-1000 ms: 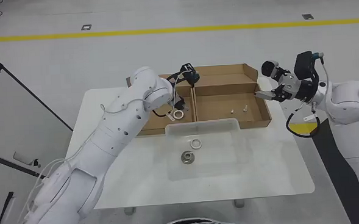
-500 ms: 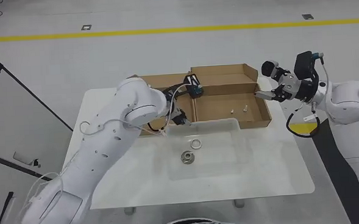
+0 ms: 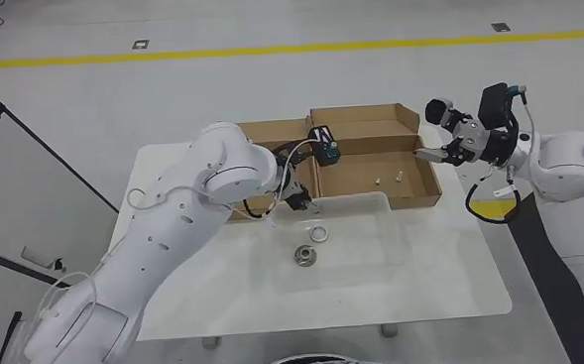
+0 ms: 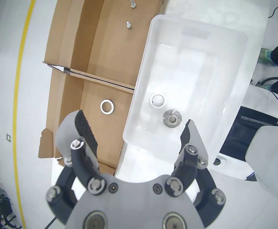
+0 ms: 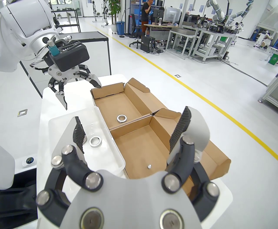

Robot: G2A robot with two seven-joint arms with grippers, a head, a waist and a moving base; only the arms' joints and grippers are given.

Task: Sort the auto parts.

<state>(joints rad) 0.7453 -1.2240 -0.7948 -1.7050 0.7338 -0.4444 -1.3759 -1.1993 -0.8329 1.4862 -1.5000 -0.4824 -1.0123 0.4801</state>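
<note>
Currently: my left pincer (image 4: 133, 117), released, empty, over edge of clear plastic tray (image 4: 195, 65). I'd straddle its silver metal ring (image 4: 151, 100) squarely.

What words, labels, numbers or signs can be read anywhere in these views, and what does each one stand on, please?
No text here can be read.
Raised rectangular patch on the wall of the clear plastic bin: too faint to read.
Green sign in the room behind: too small to read.
Brown cardboard box with two compartments: no print visible.
</note>
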